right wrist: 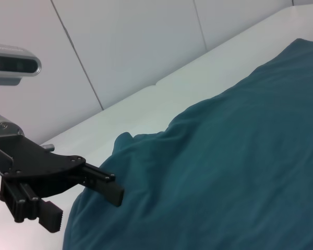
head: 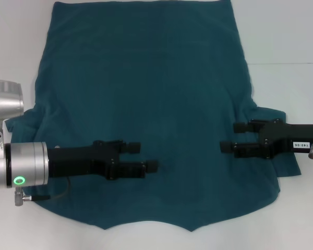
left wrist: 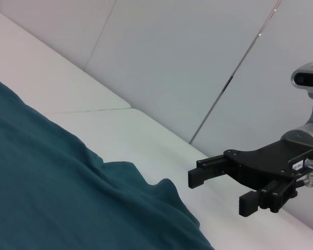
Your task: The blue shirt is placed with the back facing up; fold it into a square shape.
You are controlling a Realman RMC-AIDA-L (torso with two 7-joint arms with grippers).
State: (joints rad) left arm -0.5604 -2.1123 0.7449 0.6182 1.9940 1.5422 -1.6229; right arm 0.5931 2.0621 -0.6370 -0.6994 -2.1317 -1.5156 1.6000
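Here, blue shirt (head: 146, 104) lies spread flat on white counter (head: 287, 41), plain side up, no fold yet, so whole garment is reachable. Left tool (head: 146, 156) hovers over lower left body, fingers parted, nothing held. Right tool (head: 230, 137) hovers at right sleeve, likewise released. Both face inward, seemingly poised for mirrored sleeve grabs.

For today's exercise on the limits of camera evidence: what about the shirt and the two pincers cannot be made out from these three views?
- Blue shirt: its far edge is cut off by the head view's top; its underside faces the table, so any print is hidden.
- Left pincer: contact with the cloth can't be judged from above.
- Right pincer: likewise; its arm is cut off by the picture's edge.
- Each wrist view shows only the opposite pincer.
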